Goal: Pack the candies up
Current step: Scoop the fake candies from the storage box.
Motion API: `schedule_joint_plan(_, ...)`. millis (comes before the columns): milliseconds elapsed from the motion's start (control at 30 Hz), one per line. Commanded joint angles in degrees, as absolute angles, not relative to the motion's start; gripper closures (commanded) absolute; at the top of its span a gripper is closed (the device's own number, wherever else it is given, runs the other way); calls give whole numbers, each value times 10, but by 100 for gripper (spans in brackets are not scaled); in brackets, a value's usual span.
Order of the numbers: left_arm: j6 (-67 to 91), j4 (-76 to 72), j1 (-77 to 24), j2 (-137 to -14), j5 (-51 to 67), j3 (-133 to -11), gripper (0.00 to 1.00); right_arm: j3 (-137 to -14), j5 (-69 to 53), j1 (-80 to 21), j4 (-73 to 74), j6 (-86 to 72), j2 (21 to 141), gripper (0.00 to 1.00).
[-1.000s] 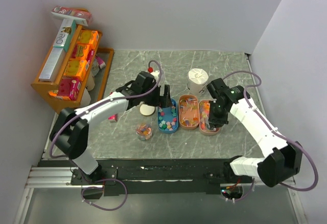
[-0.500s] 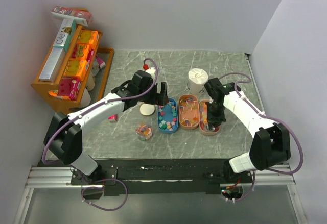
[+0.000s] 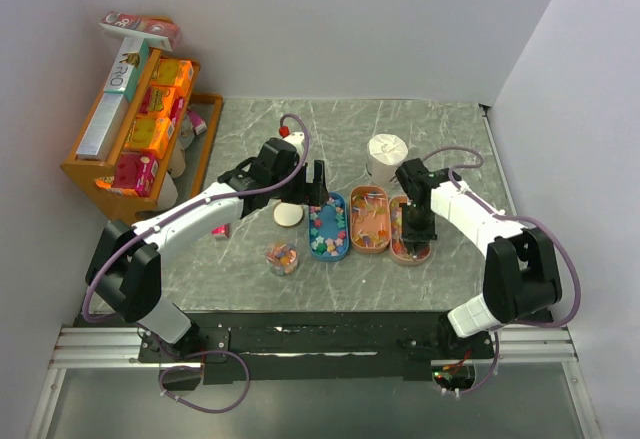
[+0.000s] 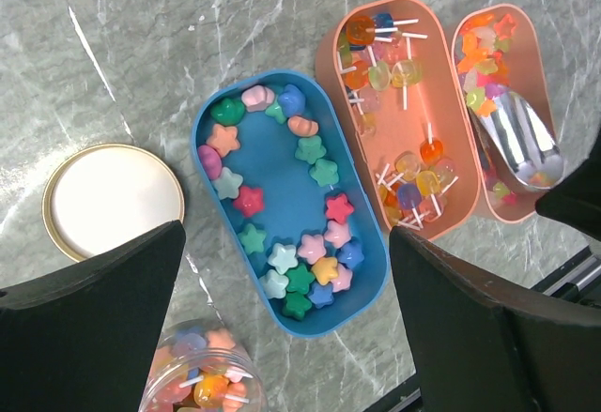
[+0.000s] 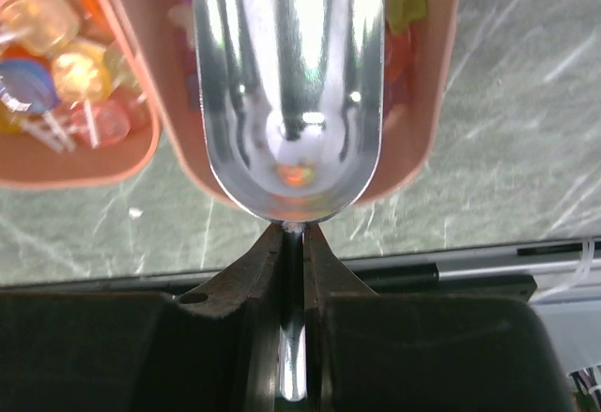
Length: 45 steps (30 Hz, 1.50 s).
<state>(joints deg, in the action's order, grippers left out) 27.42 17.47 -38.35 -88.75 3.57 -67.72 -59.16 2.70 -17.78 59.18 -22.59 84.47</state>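
Note:
Small star-like candies [image 4: 282,201] in mixed colours lie in a blue oval tray [image 3: 328,229]. Lollipops fill the middle peach tray [image 4: 399,121]. Tiny candies [image 4: 484,60] lie in the right peach tray [image 3: 410,231]. My right gripper [image 5: 293,243] is shut on the handle of a metal scoop [image 5: 289,83], whose bowl rests in that right tray; the scoop also shows in the left wrist view [image 4: 521,144]. My left gripper [image 4: 286,337] is open and empty above the blue tray. A clear jar [image 3: 282,257] holds several candies and lollipops.
The jar's white lid [image 4: 113,201] lies left of the blue tray. A white paper cup [image 3: 386,156] stands behind the trays. A wooden shelf [image 3: 140,129] with orange boxes is at the far left. A small pink packet [image 3: 220,231] lies near the left arm.
My right gripper has shifted left and down over the right peach tray with the scoop, its forearm swinging in. My left gripper drew back slightly, then stayed still.

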Motion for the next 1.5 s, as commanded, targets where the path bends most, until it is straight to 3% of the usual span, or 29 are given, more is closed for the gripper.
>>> schedule_joint_plan(0,264,171,-382,-879,25,-679,4,-577,61,-172,542,-222,860,100)
schedule_joint_plan(667,262,179,-381,-886,13,-684,4,-546,100,-174,456,-192,860,100)
schedule_joint_plan(1467,267,180,-379,-895,22,-687,4,-461,178,-250,417,-280,698,100)
